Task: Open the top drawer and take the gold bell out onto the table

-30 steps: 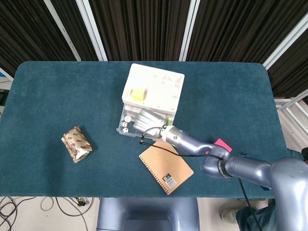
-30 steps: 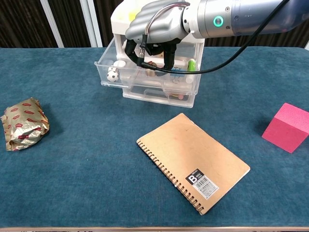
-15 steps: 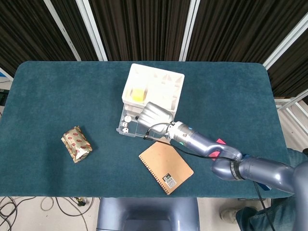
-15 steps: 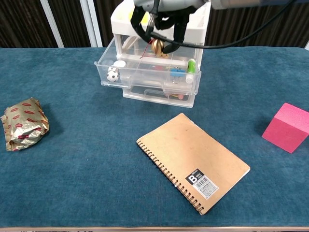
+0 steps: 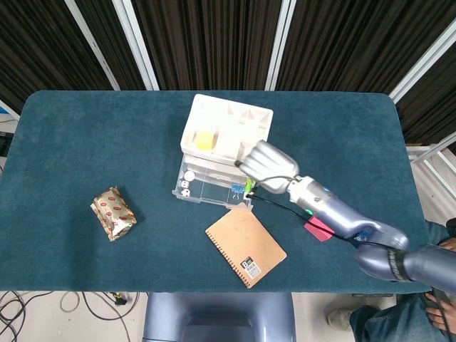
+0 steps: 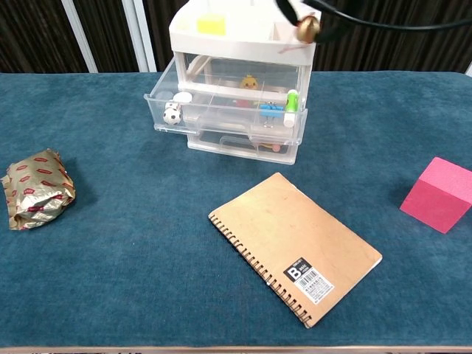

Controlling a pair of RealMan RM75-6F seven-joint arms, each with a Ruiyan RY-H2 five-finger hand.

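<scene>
— So where is the gold bell (image 6: pixel 307 27) now?

— Out of the top drawer (image 6: pixel 221 103). Half a second ago it hung just above the compartments; now it is high at the cabinet's (image 5: pixel 226 128) right top corner, a red cord trailing from it.

— Does the right hand (image 5: pixel 265 162) have it?

— Seemingly; the head view shows only its curled back, so the fingers' hold is hidden. The left hand is out of sight.

— What remains?

— Probably carrying it over to the pink block (image 6: pixel 439 193).

head overhead, chest low frontal, shared table (image 5: pixel 85 128)
</scene>
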